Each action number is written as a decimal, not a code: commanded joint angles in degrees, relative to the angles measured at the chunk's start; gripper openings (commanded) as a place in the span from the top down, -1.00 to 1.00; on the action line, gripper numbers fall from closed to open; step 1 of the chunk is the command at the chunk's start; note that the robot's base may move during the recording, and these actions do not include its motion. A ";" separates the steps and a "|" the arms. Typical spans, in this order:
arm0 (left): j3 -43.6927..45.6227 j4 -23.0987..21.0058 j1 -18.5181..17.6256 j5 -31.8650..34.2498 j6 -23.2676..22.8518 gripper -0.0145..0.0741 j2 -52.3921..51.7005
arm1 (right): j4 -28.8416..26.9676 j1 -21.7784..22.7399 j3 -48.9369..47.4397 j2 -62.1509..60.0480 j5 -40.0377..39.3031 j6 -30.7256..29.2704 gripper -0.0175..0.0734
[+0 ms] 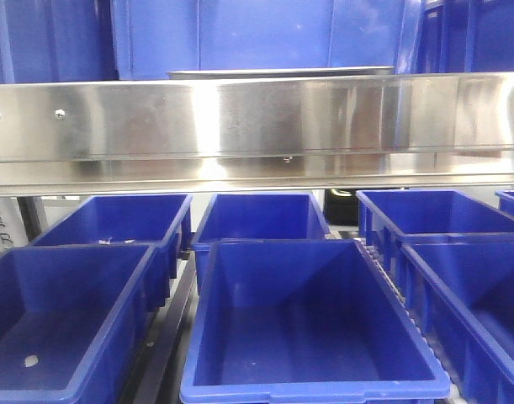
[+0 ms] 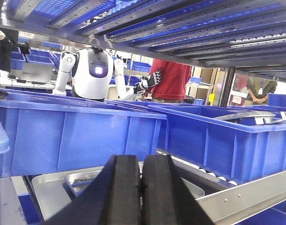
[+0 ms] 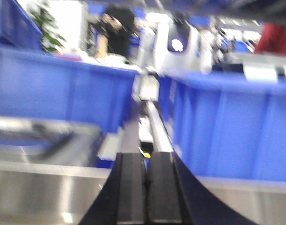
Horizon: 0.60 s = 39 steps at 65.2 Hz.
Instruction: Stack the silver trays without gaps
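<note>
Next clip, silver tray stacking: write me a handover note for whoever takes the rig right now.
Left gripper: shut, holding nothing, just short of the trays.
Right gripper: shut, holding nothing; that view is blurred.
Silver trays: in the left wrist view a smaller tray sits inside a larger one on the shelf in front of the blue bins. The front view shows only a tray rim above the steel rail.
Done: one tray appears nested; whether it sits flush cannot be told.
Left: check for gaps and press the stack flat if needed.
</note>
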<state>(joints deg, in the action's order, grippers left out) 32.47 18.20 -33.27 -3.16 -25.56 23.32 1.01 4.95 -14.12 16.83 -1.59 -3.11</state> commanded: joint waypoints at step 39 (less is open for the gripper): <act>-0.08 0.35 -0.01 1.13 0.11 0.69 -0.23 | -0.17 1.53 14.12 -16.83 0.85 4.68 0.80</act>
<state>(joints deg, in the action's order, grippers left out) 32.47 18.20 -33.27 -2.93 -25.56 23.32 0.89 6.55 0.00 0.47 0.84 1.29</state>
